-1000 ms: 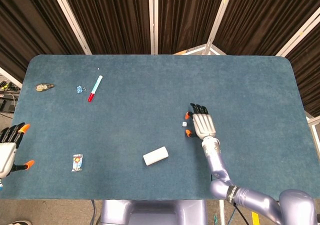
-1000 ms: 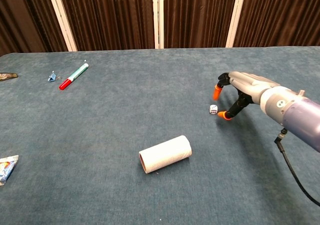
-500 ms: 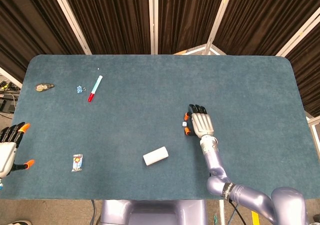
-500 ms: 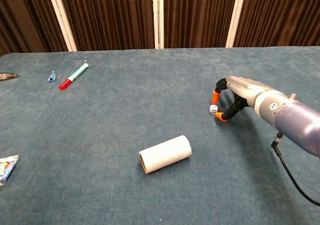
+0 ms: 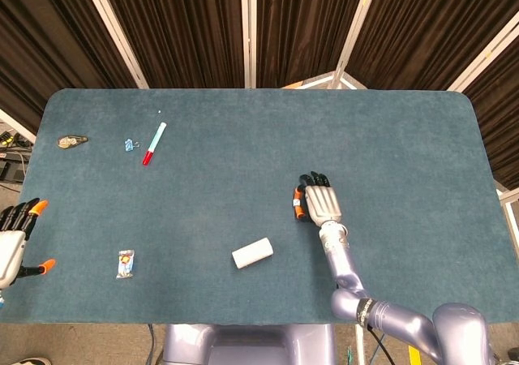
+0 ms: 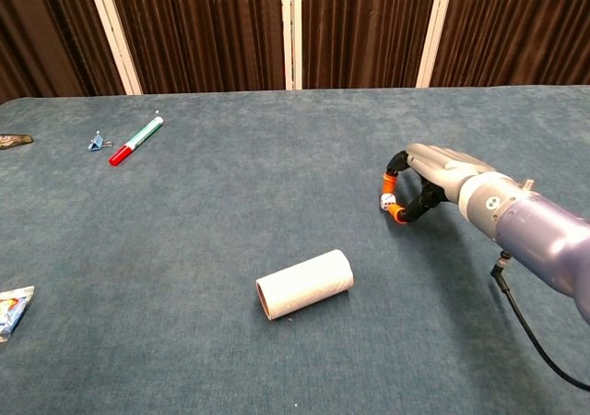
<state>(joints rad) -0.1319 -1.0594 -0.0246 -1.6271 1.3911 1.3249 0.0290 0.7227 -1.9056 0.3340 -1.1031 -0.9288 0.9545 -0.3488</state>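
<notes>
Dark curtains hang behind a blue-carpeted counter (image 5: 243, 170) that fills most of the frame. Right of centre, the right hand (image 5: 318, 204) pinches a small white die (image 6: 388, 200) between two orange-tipped fingers (image 6: 396, 214), low over the cloth. A white paper roll (image 6: 305, 284) lies on its side just below and left of it, the nearest thing around. Well apart in the upper left lie a red-capped marker (image 5: 154, 143), a small blue clip (image 5: 128, 144) beside it and a dark metal piece (image 5: 71, 141) near the left edge. A small wrapped packet (image 5: 126, 263) sits at lower left. The left hand (image 5: 15, 239) hangs off the left edge, fingers spread, holding nothing. Bare cloth lies open to the right and toward the far edge.
</notes>
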